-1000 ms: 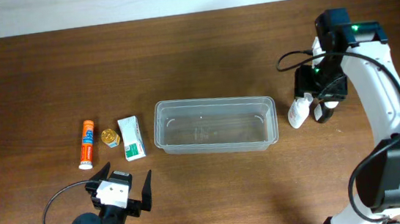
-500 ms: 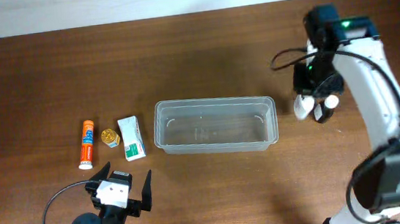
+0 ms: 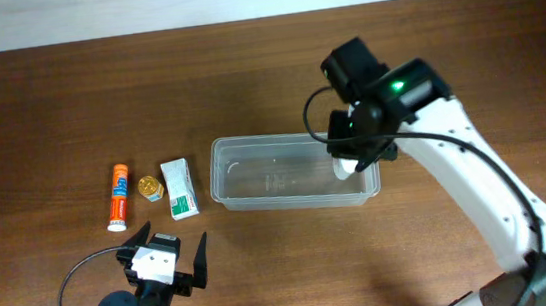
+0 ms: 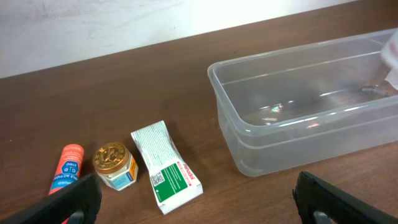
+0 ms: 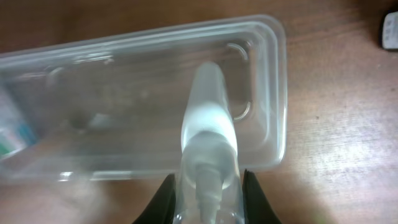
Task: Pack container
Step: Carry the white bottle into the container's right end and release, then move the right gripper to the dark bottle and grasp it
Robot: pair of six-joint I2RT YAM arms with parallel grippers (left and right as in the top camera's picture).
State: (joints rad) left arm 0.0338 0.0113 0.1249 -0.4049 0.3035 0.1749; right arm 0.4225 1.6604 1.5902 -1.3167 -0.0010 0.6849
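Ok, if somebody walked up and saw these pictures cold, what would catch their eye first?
The right gripper stands out first, clamped on a white bottle held over the right end of the clear container at mid-table. Next comes the bright row on the table left of the container: an orange tube, a gold-lidded jar and a green-and-white box.
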